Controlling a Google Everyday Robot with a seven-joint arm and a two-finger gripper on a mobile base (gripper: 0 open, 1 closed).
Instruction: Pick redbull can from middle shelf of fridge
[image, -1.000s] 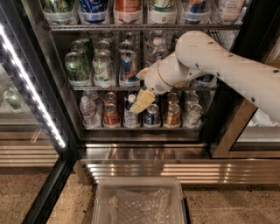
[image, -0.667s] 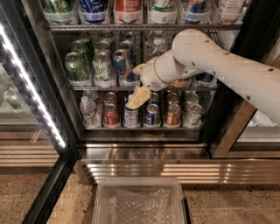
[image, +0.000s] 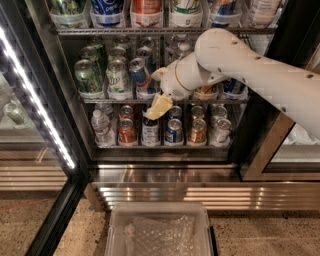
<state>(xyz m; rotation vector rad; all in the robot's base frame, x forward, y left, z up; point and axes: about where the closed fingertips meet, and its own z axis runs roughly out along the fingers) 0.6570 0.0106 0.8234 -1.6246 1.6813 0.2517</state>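
Observation:
The fridge (image: 65, 150) stands open, with its LED strip (image: 37, 102) at the left. The redbull can (image: 139, 72), slim, blue and silver, leans left at the front of the middle shelf (image: 115, 100), to the right of two green-and-white cans (image: 116, 76). My gripper (image: 158, 90) is at the front of this shelf, just right of the redbull can. One cream finger (image: 158, 106) hangs below the shelf rail and the other (image: 158, 74) sits beside the can. The jaws are open and hold nothing. My white arm (image: 240, 65) hides the cans on the shelf's right.
The bottom shelf holds a water bottle (image: 100, 126) and several cans (image: 173, 131). The top shelf (image: 150, 31) carries bottles. A steel grille (image: 200, 192) runs along the fridge base. A clear plastic bin (image: 160, 231) sits on the floor in front.
My gripper has risen a little from in front of the bottom-shelf cans to the middle shelf's front rail, closer to the redbull can. The redbull can has tipped to the left; the other cans have not moved.

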